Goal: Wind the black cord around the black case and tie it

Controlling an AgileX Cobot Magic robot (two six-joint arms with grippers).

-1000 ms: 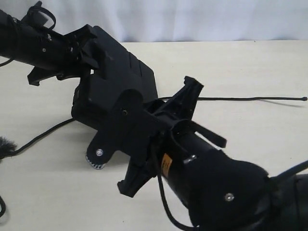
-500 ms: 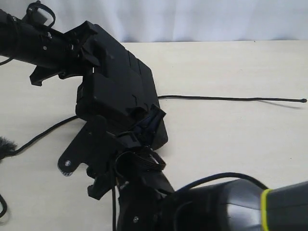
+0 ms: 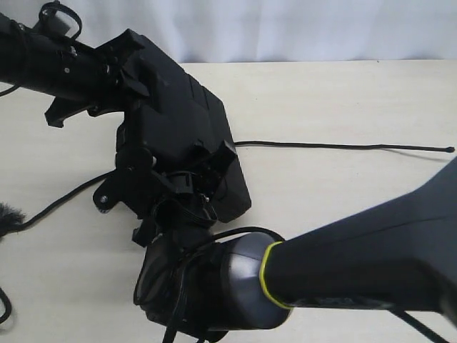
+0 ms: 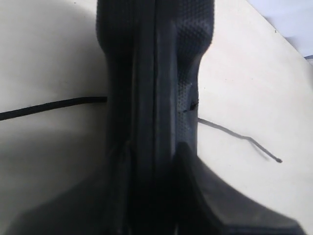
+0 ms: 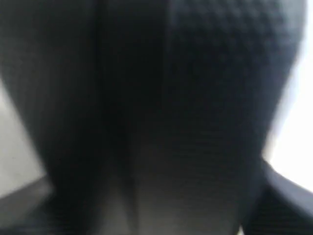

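The black case (image 3: pixel 182 125) is tilted up off the table, and my left gripper (image 3: pixel 132 68) is shut on its far left end. In the left wrist view the case (image 4: pixel 156 73) stands edge-on between the fingers of that gripper (image 4: pixel 154 166). My right gripper (image 3: pixel 187 187) is open, its fingers straddling the case's near end; the blurred case (image 5: pixel 161 98) fills its view, and contact cannot be made out. The black cord (image 3: pixel 343 147) passes under the case, running right to its knobbed tip (image 3: pixel 450 149) and left to a frayed end (image 3: pixel 7 218).
The right arm's bulky forearm (image 3: pixel 343 264) covers the near right part of the cream table (image 3: pixel 343 93). A pale curtain (image 3: pixel 285 28) hangs behind the table's back edge. Cord (image 4: pixel 49 105) and its tip (image 4: pixel 279 160) lie flat either side of the case.
My right gripper has swung left and forward, from beside the case to its near end, with its fingers now around that end. The left gripper and the case have hardly moved.
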